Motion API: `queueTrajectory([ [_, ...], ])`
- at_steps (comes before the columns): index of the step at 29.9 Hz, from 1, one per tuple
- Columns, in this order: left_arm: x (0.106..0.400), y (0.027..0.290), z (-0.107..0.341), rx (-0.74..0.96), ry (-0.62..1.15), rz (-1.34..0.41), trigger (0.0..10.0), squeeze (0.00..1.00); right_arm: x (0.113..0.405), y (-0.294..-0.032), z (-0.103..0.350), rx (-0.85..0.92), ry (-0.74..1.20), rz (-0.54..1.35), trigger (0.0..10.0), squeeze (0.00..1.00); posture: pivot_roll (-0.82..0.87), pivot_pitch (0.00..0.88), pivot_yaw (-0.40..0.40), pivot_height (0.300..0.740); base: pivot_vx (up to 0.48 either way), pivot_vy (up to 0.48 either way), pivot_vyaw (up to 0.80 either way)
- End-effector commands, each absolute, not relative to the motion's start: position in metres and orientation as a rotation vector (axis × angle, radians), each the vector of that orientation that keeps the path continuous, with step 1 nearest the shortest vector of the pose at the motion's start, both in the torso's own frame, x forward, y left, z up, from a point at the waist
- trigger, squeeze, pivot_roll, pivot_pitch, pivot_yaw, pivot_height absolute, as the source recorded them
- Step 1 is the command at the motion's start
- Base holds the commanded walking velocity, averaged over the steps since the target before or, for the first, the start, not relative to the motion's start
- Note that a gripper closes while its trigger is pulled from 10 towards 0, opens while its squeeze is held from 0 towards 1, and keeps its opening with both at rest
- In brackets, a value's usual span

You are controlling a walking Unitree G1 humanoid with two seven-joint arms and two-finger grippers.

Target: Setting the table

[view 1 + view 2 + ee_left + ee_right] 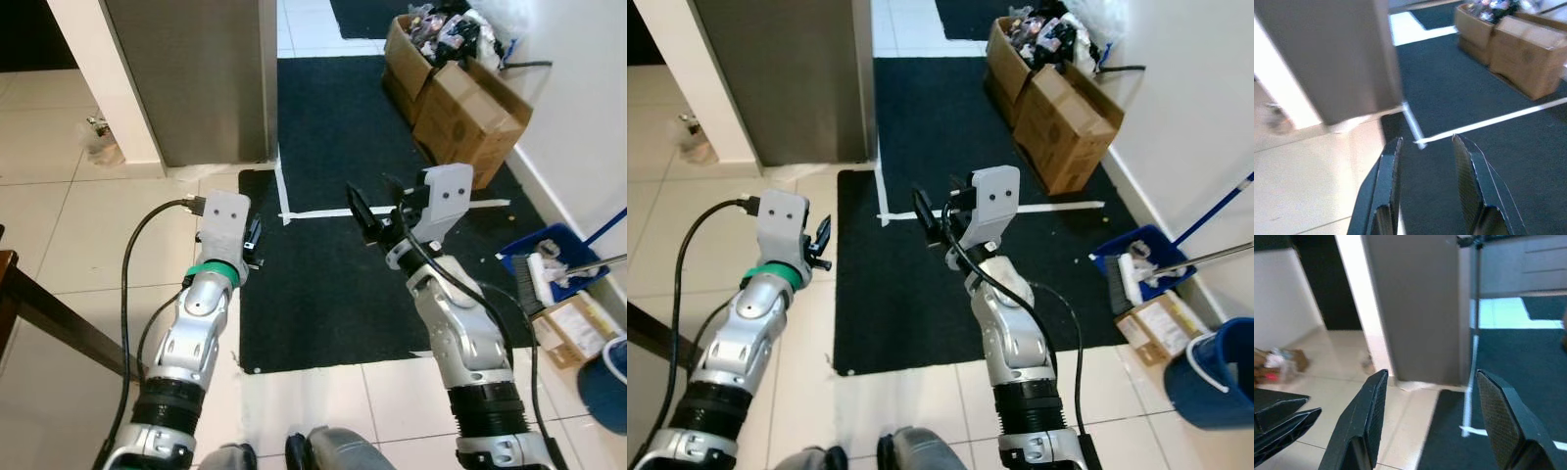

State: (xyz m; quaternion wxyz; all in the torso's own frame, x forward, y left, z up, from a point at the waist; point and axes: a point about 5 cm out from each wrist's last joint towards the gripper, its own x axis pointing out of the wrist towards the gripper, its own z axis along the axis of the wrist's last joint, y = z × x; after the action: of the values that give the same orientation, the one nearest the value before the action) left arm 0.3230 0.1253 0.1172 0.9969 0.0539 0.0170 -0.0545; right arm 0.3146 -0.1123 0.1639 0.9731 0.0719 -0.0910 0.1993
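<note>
**A:** Nothing for the table is showing anywhere yet, is it? No plate, cup or cutlery?

**B:** None. Going from the largest thing down: the black floor mat (pixel 362 245) is lying under both arms with a white tape line (pixel 392 210) running across it. A grey cabinet panel (pixel 191 73) is standing ahead on the left. Cardboard boxes (pixel 460 93) full of clutter are sitting against the right wall, with a blue dustpan (pixel 549 257) and a blue bucket (pixel 1220 377) nearer on that side. A dark wooden table edge (pixel 44 313) is poking in at the far left.

**A:** And the grippers?

**B:** The left gripper (pixel 1425 166) is hovering over the mat's left edge, fingers apart, gripping nothing. The right gripper (pixel 1432 406) is hanging above the middle of the mat, pointing left, fingers spread wider and likewise empty.

**A:** So how are we judging the handling?

**B:** Only as a guess, since the tableware is out of sight. Plates and glasses are likely to be stiff, smooth and breakable; I would be taking a plate by its rim and a cup by its wall. Cutlery is likely light and thin, best pinched across the handle.

**A:** Then finding the items is coming first.

**B:** Probably so.
</note>
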Motion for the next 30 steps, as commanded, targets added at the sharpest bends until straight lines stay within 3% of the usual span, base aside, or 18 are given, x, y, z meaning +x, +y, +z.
queueTrajectory([
  [1,0.322,0.1314,0.1084,0.124,0.072,-0.079,10.0,0.0,0.3129,-0.1107,0.1582,0.143,-0.159,0.407,10.0,0.0,-0.18,0.0,0.042,0.74,0.0,0.0,0.0],
  [9,0.3241,0.1355,0.1054,0.143,0.098,-0.047,10.0,0.0,0.3129,-0.1106,0.1582,0.144,-0.16,0.407,10.0,0.0,-0.18,0.0,0.043,0.74,0.0,-0.285,0.0],
  [30,0.3251,0.1344,0.1031,0.137,0.118,-0.049,10.0,0.0,0.3121,-0.1097,0.1581,0.144,-0.161,0.408,10.0,0.0,-0.18,0.0,0.046,0.74,0.0,0.0,0.0],
])
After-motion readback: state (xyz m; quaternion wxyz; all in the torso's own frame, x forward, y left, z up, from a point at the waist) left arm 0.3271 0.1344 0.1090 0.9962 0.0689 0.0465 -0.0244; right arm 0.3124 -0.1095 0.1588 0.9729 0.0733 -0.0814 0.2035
